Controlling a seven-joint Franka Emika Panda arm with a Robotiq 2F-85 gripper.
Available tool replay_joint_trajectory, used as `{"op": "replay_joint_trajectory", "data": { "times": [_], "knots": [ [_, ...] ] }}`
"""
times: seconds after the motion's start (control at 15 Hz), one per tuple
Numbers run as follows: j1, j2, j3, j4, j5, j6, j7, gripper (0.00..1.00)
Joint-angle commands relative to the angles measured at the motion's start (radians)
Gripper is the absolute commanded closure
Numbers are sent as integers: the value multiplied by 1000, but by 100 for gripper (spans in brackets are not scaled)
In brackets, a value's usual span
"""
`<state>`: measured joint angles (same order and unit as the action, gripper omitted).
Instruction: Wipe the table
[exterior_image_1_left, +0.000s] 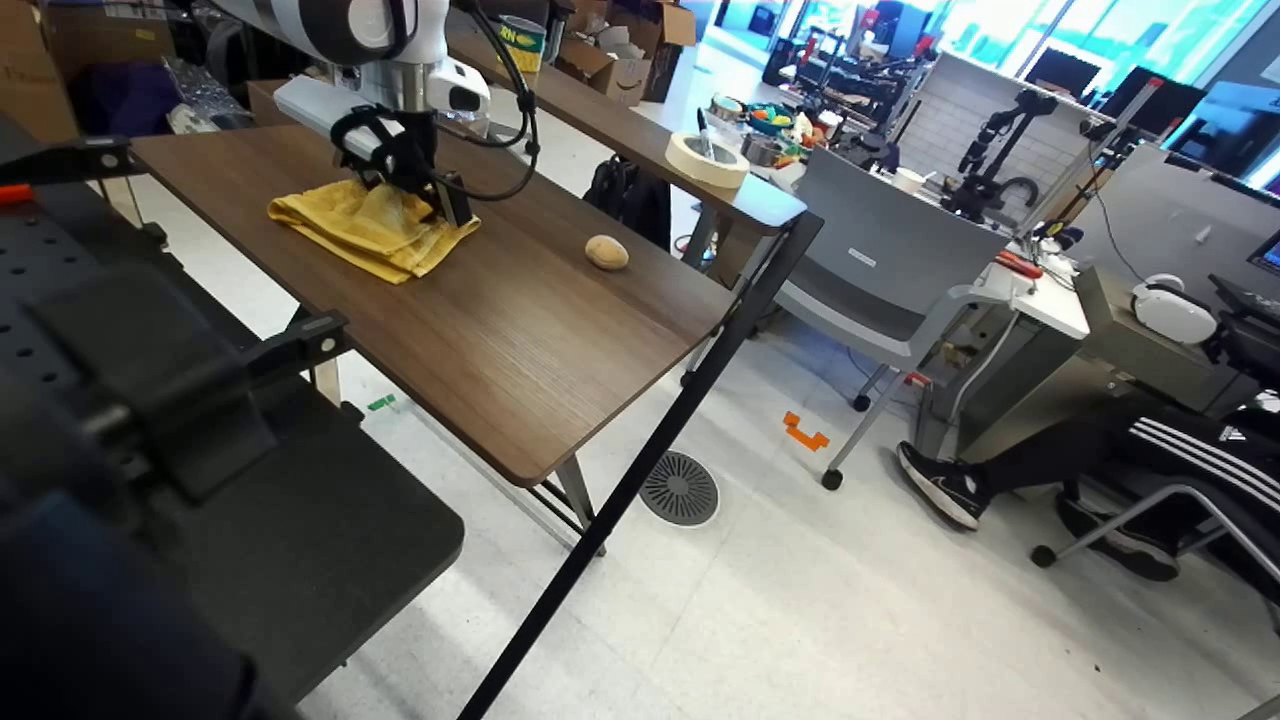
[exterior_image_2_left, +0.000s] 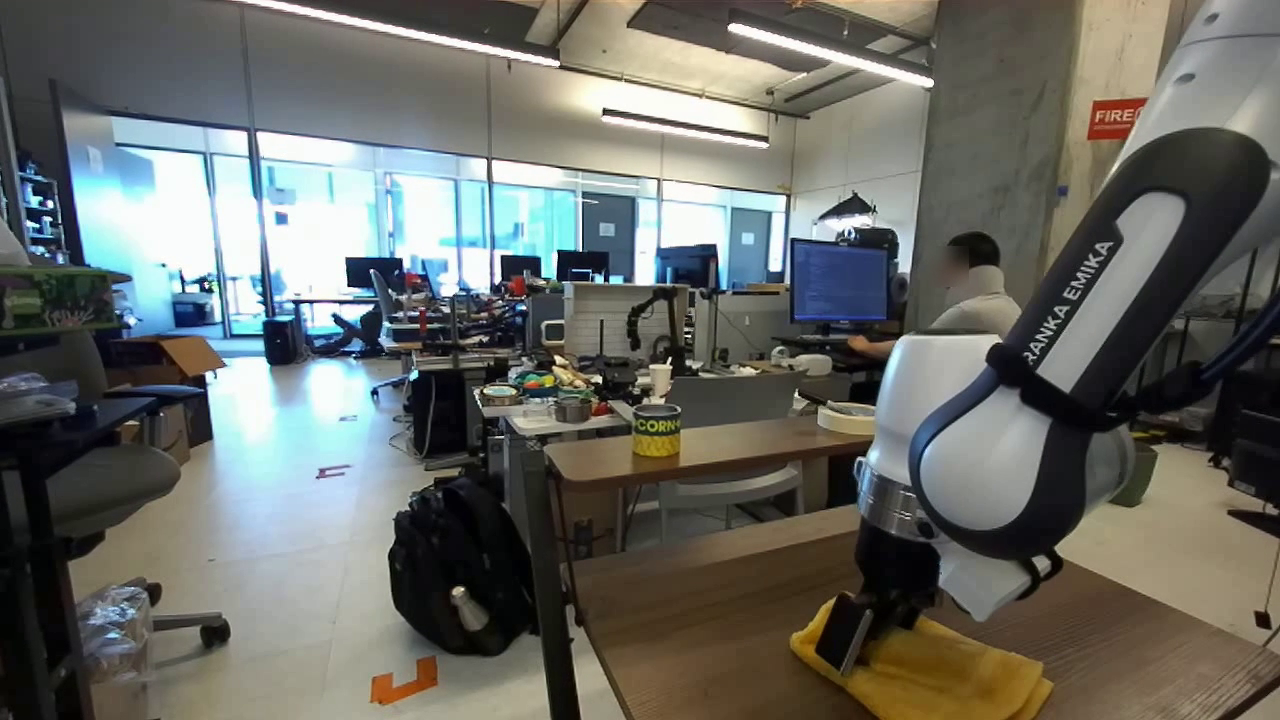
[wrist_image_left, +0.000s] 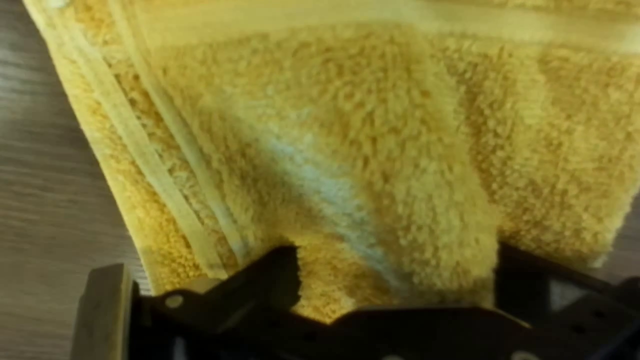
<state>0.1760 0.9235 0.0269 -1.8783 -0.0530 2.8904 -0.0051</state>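
The brown tabletop (exterior_image_1_left: 520, 375) would likely wipe best if the yellow towel (exterior_image_1_left: 362, 235) lying on it were gripped squarely by its raised middle, then swept flat with steady pressure, clear of what looks like a potato (exterior_image_1_left: 606, 252). The tabletop lies directly beneath the pincer (exterior_image_1_left: 412, 192), whose jaws stand wide apart over the bunched towel, apparently gripping nothing.

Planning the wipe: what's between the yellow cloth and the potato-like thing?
Just bare table lies between the yellow cloth and the potato-like thing, in an exterior view.
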Motion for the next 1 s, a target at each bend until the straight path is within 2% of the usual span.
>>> {"op": "replay_joint_trajectory", "data": {
  "times": [0.0,0.07,0.13,0.27,0.53,0.6,0.73,0.93],
  "knots": [
    [109,104,-11,147,-30,-80,40,0],
    [143,119,-10,184,-36,-100,48,0],
    [136,114,2,182,-41,-100,25,0],
    [182,140,-6,250,-45,-110,41,0],
    [241,212,-109,436,-35,-123,160,0],
    [240,229,-144,477,-27,-120,203,0],
    [172,231,-169,497,-7,-101,232,0],
    [111,254,-214,540,17,-106,306,0]
  ]
}}
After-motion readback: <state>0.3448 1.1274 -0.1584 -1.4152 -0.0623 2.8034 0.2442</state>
